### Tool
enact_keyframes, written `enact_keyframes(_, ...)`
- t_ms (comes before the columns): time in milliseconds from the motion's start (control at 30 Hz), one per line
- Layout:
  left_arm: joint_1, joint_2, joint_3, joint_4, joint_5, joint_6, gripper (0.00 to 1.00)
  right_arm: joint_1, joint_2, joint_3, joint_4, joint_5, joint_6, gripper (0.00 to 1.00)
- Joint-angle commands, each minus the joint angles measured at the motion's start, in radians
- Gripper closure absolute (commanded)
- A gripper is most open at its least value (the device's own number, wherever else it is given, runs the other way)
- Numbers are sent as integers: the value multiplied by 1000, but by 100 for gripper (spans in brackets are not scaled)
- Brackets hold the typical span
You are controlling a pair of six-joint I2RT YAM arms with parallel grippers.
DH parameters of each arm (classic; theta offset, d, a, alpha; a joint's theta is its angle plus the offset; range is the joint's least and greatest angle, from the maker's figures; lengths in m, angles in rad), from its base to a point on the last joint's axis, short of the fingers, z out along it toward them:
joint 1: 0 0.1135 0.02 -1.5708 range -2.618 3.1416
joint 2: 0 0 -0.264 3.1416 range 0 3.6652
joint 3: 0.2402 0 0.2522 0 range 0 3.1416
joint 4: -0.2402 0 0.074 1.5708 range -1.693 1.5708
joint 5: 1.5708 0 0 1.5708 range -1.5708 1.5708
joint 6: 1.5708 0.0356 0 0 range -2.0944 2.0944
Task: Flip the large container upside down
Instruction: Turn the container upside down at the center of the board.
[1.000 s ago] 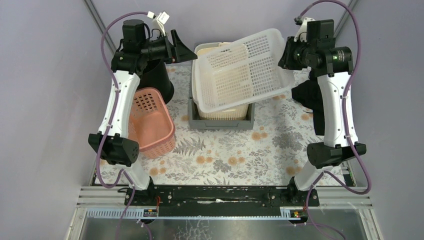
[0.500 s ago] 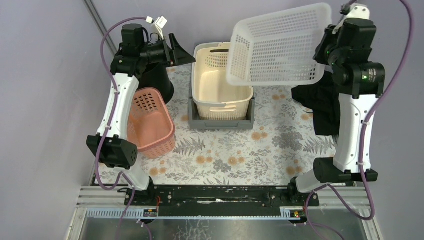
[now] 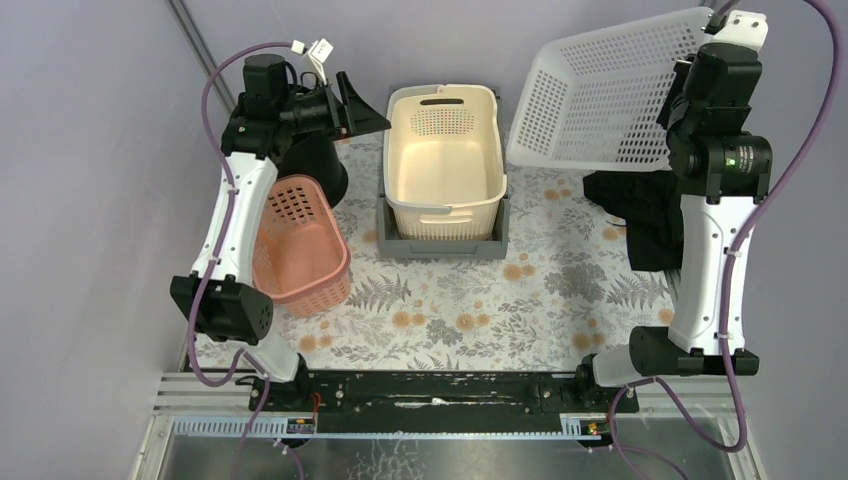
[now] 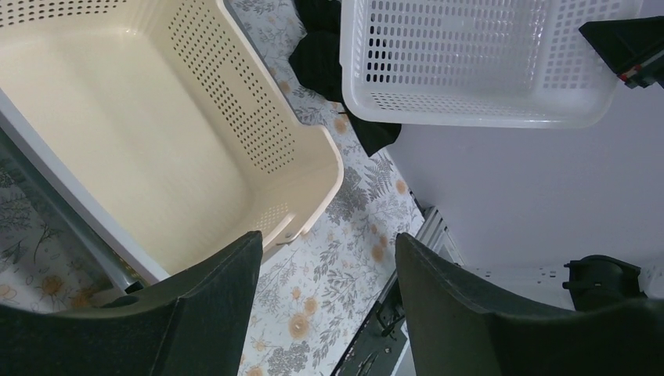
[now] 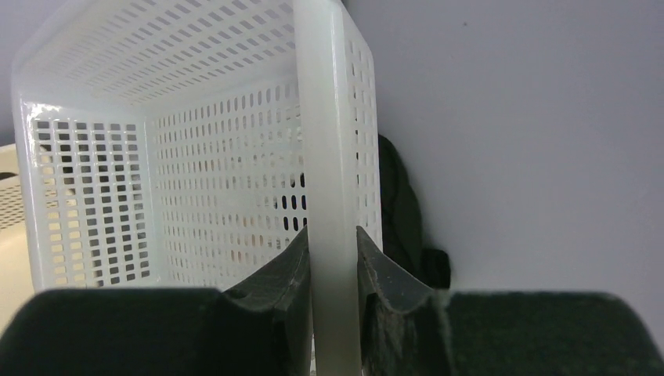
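Observation:
The large container is a white perforated basket point(image 3: 605, 100), held in the air at the back right and tipped steeply on its side. My right gripper point(image 5: 333, 235) is shut on the basket's rim point(image 5: 327, 141), one finger on each side of the wall. In the left wrist view the basket point(image 4: 470, 63) hangs above the table's right side. My left gripper point(image 3: 372, 110) hovers open at the back left, beside the cream basket, with nothing between its fingers point(image 4: 227, 282).
A cream basket point(image 3: 392, 170) sits in a grey tray point(image 3: 440, 247) at the back centre. A pink basket point(image 3: 300, 245) and a black bucket point(image 3: 318, 160) stand at the left. Black cloth point(image 3: 640, 205) lies under the raised container.
The right arm has lifted the white basket off the cream basket, carried it up and to the right, and tilted it further. The left arm has barely moved.

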Motion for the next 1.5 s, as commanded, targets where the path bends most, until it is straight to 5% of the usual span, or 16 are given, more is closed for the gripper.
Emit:
enact_keyframes(0, -6, -47, -21, 56, 19, -18, 31, -2, -45, -6, 164, 103, -38, 100)
enact_keyframes(333, -16, -174, -203, 80, -19, -13, 31, -2, -28, -27, 218, 136, -100, 100)
enact_keyframes(600, -167, -480, -642, 262, -120, -148, 29, -1, -41, -111, 333, 75, -121, 100)
enact_keyframes(900, -336, -800, -954, 275, -248, -215, 26, -1, 56, -106, 338, 83, -140, 100)
enact_keyframes(1167, -337, -845, -1028, 230, -235, -168, 14, 2, 204, -26, 343, 135, -177, 100)
enact_keyframes(1233, -337, -855, -1031, 226, -236, -158, 1, 2, 238, -42, 376, 169, -200, 100)
enact_keyframes(1467, -336, -863, -1057, 214, -222, -147, 0, 83, 385, 48, 442, 274, -324, 100)
